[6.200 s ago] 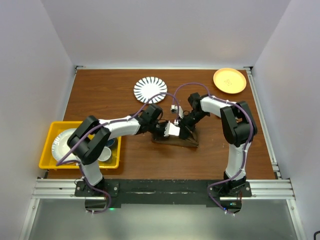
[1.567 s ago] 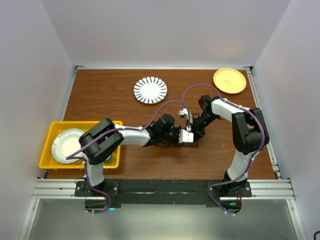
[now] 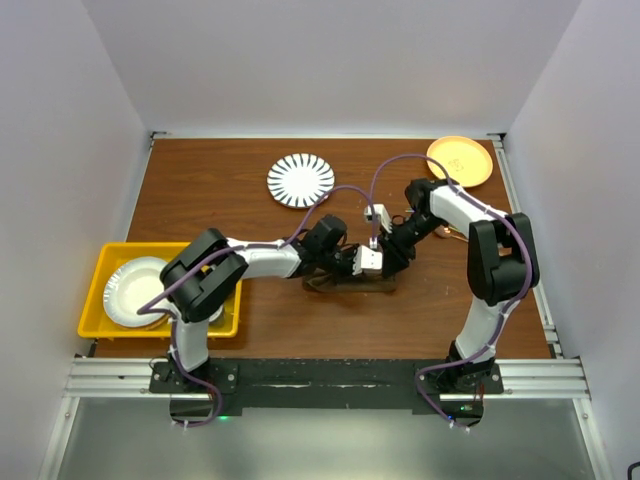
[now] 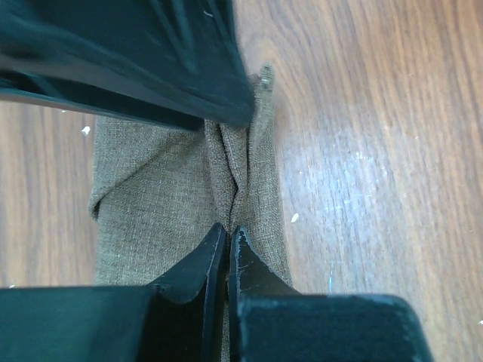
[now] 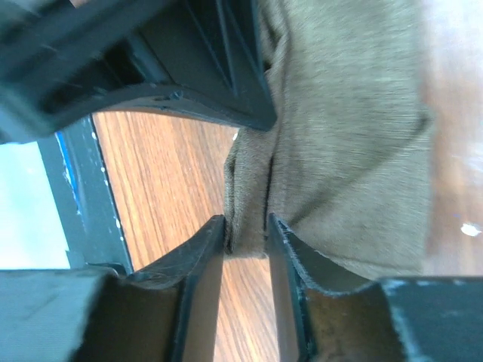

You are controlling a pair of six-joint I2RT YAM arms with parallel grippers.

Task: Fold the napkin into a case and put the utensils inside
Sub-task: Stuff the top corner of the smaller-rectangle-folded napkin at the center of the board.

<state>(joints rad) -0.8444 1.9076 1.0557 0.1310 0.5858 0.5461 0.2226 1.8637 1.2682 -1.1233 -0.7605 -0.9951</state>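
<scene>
The olive-brown napkin (image 3: 340, 285) lies mid-table, folded into a narrow strip. My left gripper (image 3: 368, 272) reaches over it from the left. In the left wrist view a raised ridge of the napkin (image 4: 166, 196) runs into my left gripper (image 4: 228, 226), whose jaws are shut on that fold. My right gripper (image 3: 390, 262) faces it from the right. In the right wrist view the right gripper (image 5: 245, 220) stands a little open around a folded end of the napkin (image 5: 355, 136). A thin coppery sliver (image 3: 450, 234) shows by the right forearm. I cannot tell whether it is one of the utensils.
A black-and-white striped plate (image 3: 301, 180) sits at the back centre and an orange plate (image 3: 459, 161) at the back right corner. A yellow bin (image 3: 170, 247) holding a white plate (image 3: 128, 290) stands at the left edge, beside the left arm.
The left jaws have closed on the cloth ridge and the right jaws have parted. Both grippers have shifted slightly to the right over the napkin, which looks narrower than in the earliest frame.
</scene>
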